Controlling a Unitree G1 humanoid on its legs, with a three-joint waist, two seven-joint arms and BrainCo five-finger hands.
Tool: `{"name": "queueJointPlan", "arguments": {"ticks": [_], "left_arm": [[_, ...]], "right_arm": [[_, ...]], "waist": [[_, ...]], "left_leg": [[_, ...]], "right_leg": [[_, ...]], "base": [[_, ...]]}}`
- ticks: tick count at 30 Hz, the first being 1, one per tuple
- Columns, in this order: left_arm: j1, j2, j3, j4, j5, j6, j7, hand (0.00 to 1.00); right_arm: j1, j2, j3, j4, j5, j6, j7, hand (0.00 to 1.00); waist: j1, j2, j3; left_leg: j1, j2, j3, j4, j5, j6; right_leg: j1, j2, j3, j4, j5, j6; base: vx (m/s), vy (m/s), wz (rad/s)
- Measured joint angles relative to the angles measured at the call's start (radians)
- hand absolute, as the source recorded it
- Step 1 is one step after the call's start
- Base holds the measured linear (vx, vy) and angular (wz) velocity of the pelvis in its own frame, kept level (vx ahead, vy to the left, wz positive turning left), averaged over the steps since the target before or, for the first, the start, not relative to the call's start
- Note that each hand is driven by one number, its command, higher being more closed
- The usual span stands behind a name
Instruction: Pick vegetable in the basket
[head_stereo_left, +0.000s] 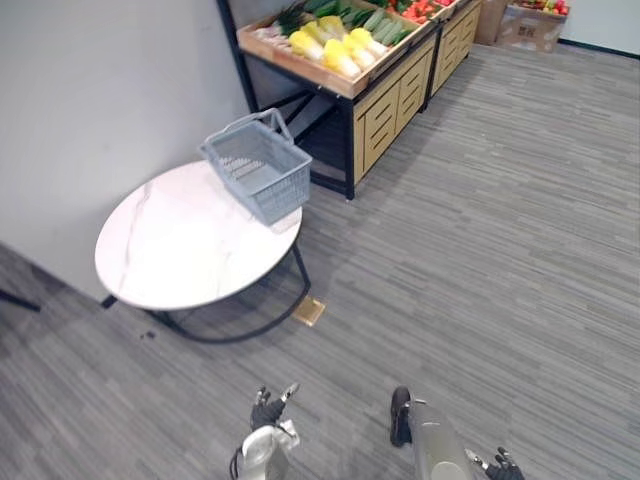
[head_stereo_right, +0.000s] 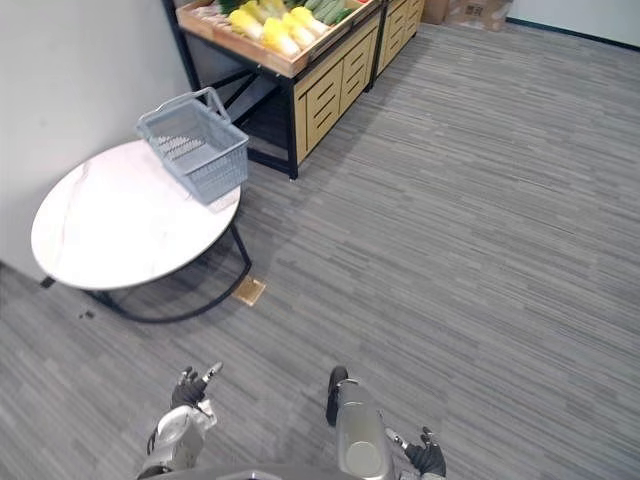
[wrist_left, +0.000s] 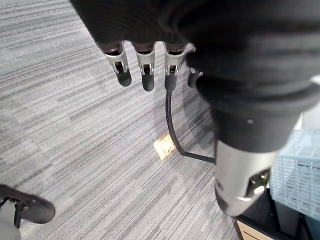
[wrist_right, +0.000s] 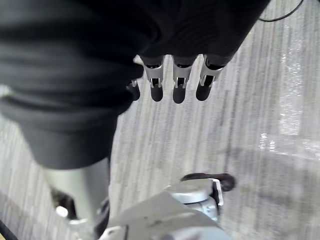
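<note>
A grey plastic basket (head_stereo_left: 258, 166) with its handle up stands at the far edge of a round white marble table (head_stereo_left: 180, 250); nothing shows inside it. Behind it a wooden produce stand (head_stereo_left: 330, 60) holds yellow-white cabbages (head_stereo_left: 335, 45) and green vegetables (head_stereo_left: 385, 25). My left hand (head_stereo_left: 270, 408) hangs high over the floor, well short of the table, fingers relaxed and holding nothing. My right hand (head_stereo_right: 428, 460) hangs at the lower right, also open and empty. In the wrist views the left hand's fingers (wrist_left: 145, 67) and the right hand's fingers (wrist_right: 175, 80) point at bare floor.
Grey striped carpet floor (head_stereo_left: 500, 250) spreads wide to the right of the table. A small tan block (head_stereo_left: 309, 312) lies on the floor by the table's black frame. A grey wall (head_stereo_left: 90, 100) stands behind the table. More crates with red produce (head_stereo_left: 425, 10) continue along the stand.
</note>
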Motion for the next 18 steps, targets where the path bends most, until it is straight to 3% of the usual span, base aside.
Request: {"name": "queueJointPlan", "arguments": {"ticks": [1, 2, 3, 4, 5, 6, 7, 8, 11, 13, 14, 16, 17, 18], "left_arm": [[0.019, -0.01, 0.017, 0.007, 0.0, 0.0, 0.0, 0.0], [0.028, -0.01, 0.018, 0.016, 0.001, -0.001, 0.0, 0.0], [0.032, -0.003, 0.019, 0.047, 0.003, 0.001, 0.001, 0.0], [0.037, 0.001, 0.021, 0.059, 0.003, 0.001, 0.002, 0.0], [0.045, 0.018, 0.043, 0.062, 0.005, 0.004, 0.008, 0.0], [0.046, 0.037, 0.061, 0.074, 0.009, 0.014, 0.019, 0.0], [0.05, 0.041, 0.075, 0.084, 0.01, 0.02, 0.02, 0.0], [0.063, 0.034, 0.112, 0.096, 0.0, 0.029, 0.023, 0.0], [0.062, 0.036, 0.135, 0.095, 0.012, 0.044, 0.027, 0.0], [0.065, 0.039, 0.136, 0.097, 0.03, 0.071, 0.041, 0.0], [0.066, 0.041, 0.138, 0.099, 0.046, 0.075, 0.044, 0.0], [0.115, 0.042, 0.149, 0.123, 0.09, 0.093, 0.053, 0.0], [0.127, 0.044, 0.153, 0.142, 0.093, 0.102, 0.055, 0.0], [0.141, 0.058, 0.166, 0.165, 0.093, 0.119, 0.061, 0.0]], "right_arm": [[-0.001, -0.003, -0.015, 0.0, -0.015, -0.004, 0.002, 0.0], [0.001, -0.003, -0.018, 0.0, -0.017, -0.008, 0.003, 0.0], [0.0, -0.005, -0.018, 0.006, -0.019, -0.016, 0.005, 0.0], [-0.004, -0.003, -0.016, 0.01, -0.024, -0.018, 0.005, 0.0], [-0.012, 0.002, -0.008, 0.012, -0.032, -0.024, 0.006, 0.0], [-0.021, -0.002, 0.006, 0.018, -0.034, -0.031, 0.007, 0.0], [-0.025, -0.004, 0.007, 0.024, -0.033, -0.033, 0.007, 0.0], [-0.039, -0.002, 0.005, 0.04, -0.033, -0.045, 0.007, 0.0], [-0.056, 0.001, 0.001, 0.047, -0.033, -0.057, 0.008, 0.0], [-0.064, -0.001, -0.003, 0.048, -0.034, -0.08, 0.023, 0.0], [-0.066, -0.003, -0.003, 0.049, -0.034, -0.092, 0.025, 0.0], [-0.07, -0.017, 0.018, 0.067, -0.038, -0.119, 0.027, 0.0], [-0.074, -0.016, 0.023, 0.08, -0.047, -0.126, 0.027, 0.0], [-0.078, -0.002, 0.032, 0.094, -0.073, -0.13, 0.027, 0.0]], "waist": [[-0.001, 0.018, -0.001], [0.0, 0.021, 0.0], [0.002, 0.021, 0.002], [0.006, 0.016, 0.005], [0.012, -0.01, 0.017], [0.028, -0.015, 0.016], [0.036, -0.026, 0.022], [0.053, -0.03, 0.025], [0.067, -0.034, 0.029], [0.077, -0.021, 0.033], [0.083, -0.014, 0.036], [0.088, 0.003, 0.042], [0.092, -0.004, 0.043], [0.107, -0.019, 0.033]], "left_leg": [[-0.078, 0.049, -0.009, 0.187, 0.175, -0.058], [-0.117, 0.075, -0.011, 0.269, 0.276, -0.081], [-0.209, 0.135, 0.005, 0.448, 0.288, -0.086], [-0.244, 0.153, 0.022, 0.514, 0.267, -0.073], [-0.311, 0.159, 0.045, 0.573, 0.22, -0.063], [-0.359, 0.143, 0.062, 0.548, 0.175, -0.059], [-0.376, 0.136, 0.075, 0.51, 0.153, -0.055], [-0.417, 0.105, 0.104, 0.363, 0.109, -0.054], [-0.439, 0.037, 0.179, 0.004, 0.106, -0.056], [-0.435, -0.023, 0.185, -0.402, 0.213, -0.063], [-0.439, -0.02, 0.183, -0.461, 0.235, -0.07], [-0.475, 0.017, 0.192, -0.508, 0.269, -0.056], [-0.476, 0.021, 0.196, -0.486, 0.321, -0.036], [-0.478, 0.006, 0.231, -0.447, 0.381, 0.009]], "right_leg": [[0.051, 0.032, -0.012, -0.008, -0.047, -0.006], [0.087, 0.047, -0.015, -0.025, -0.063, -0.01], [0.158, 0.072, -0.021, -0.065, -0.087, -0.016], [0.196, 0.079, -0.02, -0.085, -0.096, -0.02], [0.269, 0.083, -0.02, -0.128, -0.109, -0.028], [0.338, 0.08, -0.018, -0.17, -0.106, -0.03], [0.366, 0.079, -0.014, -0.191, -0.107, -0.029], [0.43, 0.072, 0.001, -0.24, -0.108, -0.027], [0.497, 0.038, 0.005, -0.292, -0.12, -0.007], [0.563, 0.029, 0.004, -0.352, -0.14, 0.02], [0.582, 0.035, 0.004, -0.367, -0.152, 0.018], [0.653, 0.061, 0.011, -0.399, -0.199, 0.053], [0.672, 0.057, 0.016, -0.401, -0.215, 0.065], [0.692, 0.026, 0.028, -0.397, -0.248, 0.076]], "base": [[0.61, -0.26, -0.18], [0.71, -0.237, 0.07], [0.47, -0.144, 0.13], [0.7, -0.201, 0.16], [0.55, -0.149, 0.01], [0.65, -0.166, -0.05], [0.49, -0.089, -0.21], [0.45, -0.034, -0.23], [0.36, 0.024, -0.07], [0.43, 0.129, 0.08], [0.37, 0.17, 0.04], [0.4, 0.238, -0.06], [0.46, 0.284, -0.14], [0.5, 0.267, -0.08]]}}
